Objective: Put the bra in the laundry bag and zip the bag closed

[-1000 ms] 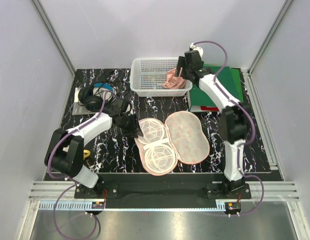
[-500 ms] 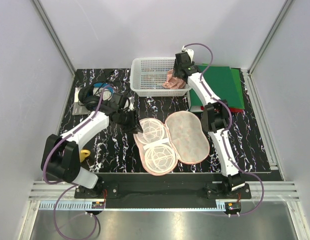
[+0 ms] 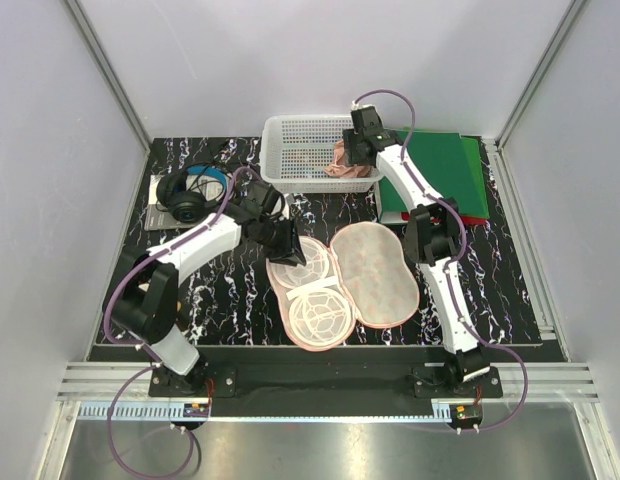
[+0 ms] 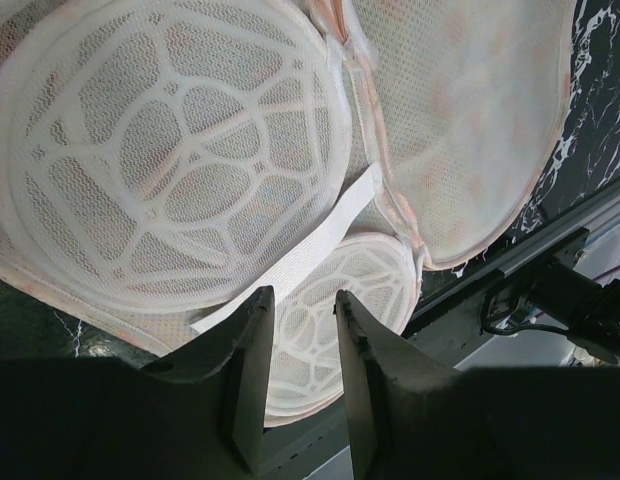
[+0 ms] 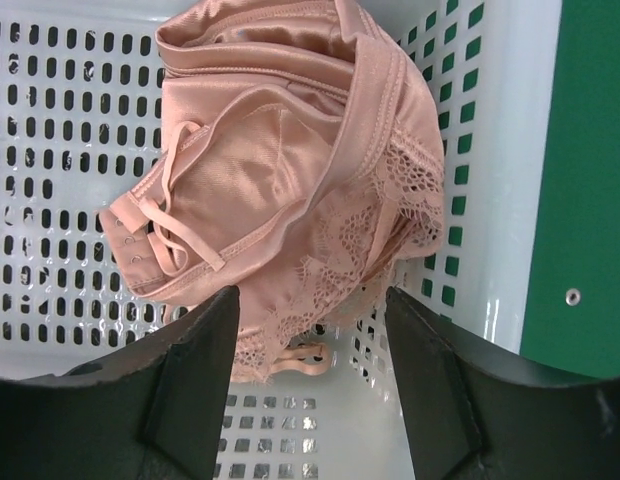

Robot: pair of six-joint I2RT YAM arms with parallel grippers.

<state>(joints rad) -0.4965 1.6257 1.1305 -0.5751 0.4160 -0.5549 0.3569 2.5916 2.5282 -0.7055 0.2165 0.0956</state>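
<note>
Left end effector (image 4: pixel 301 312), fingers narrowly apart and empty, hovers over the open laundry bag (image 3: pixel 375 275) on the worktop (image 3: pixel 510 290). Right end effector (image 5: pixel 310 305), spread wide, hangs above the bra (image 5: pixel 280 170) in the white mesh basket (image 3: pixel 290 140). Step in hand: grasping the bra. Next: descend, then pinch the bunched fabric.

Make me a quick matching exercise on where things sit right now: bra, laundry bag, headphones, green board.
Things:
1. bra
2. laundry bag
3. headphones
4. green board

Places:
A. lying open in the middle of the table
B. bunched inside the white basket
C. far left side of the table
D. far right corner, beside the basket

Pairs: 1-B, 2-A, 3-C, 4-D
</note>
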